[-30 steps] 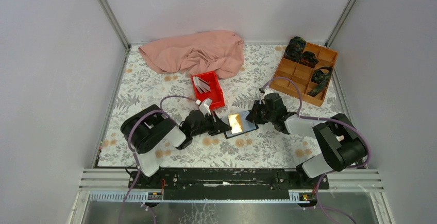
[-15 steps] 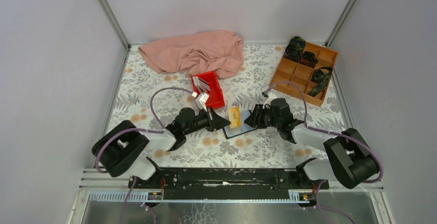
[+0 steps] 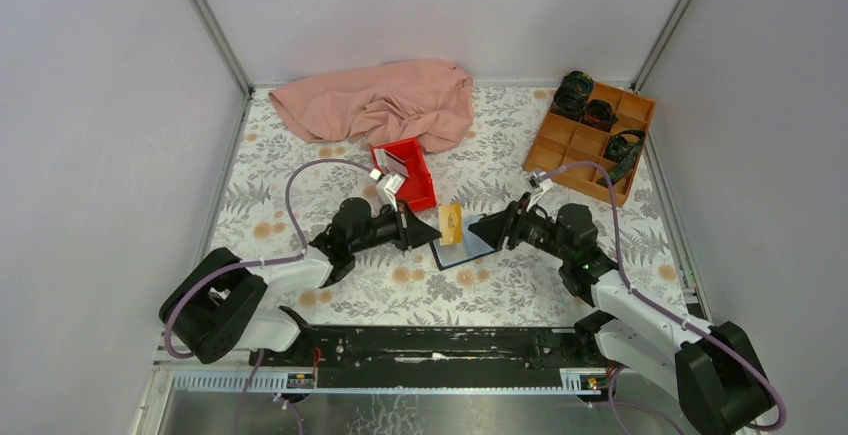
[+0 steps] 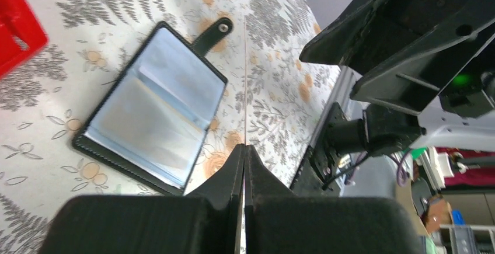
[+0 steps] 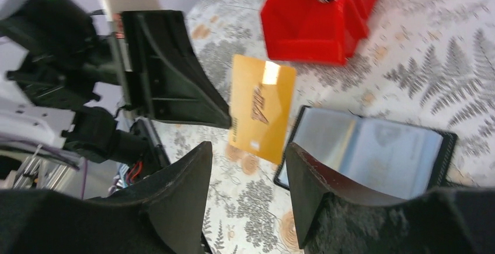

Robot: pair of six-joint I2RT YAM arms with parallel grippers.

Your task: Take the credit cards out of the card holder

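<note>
Gold card (image 3: 451, 224) out, pinched in the clamped left gripper (image 3: 420, 227) just above the left edge of the open card holder (image 3: 470, 248). Right gripper (image 3: 492, 232) partly open, empty, at the holder's right edge. Next, likely: pass card to the right gripper.

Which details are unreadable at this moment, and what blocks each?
- Orange-gold plastic card: print blurred in right wrist view; edge-on in left wrist view, inside the shut left tool.
- Open black card holder, blue inside: remaining cards unclear, sheen in both wrist views, tiny from above.
- Red plastic tray: card count unknown, cut by right wrist view's top edge.
</note>
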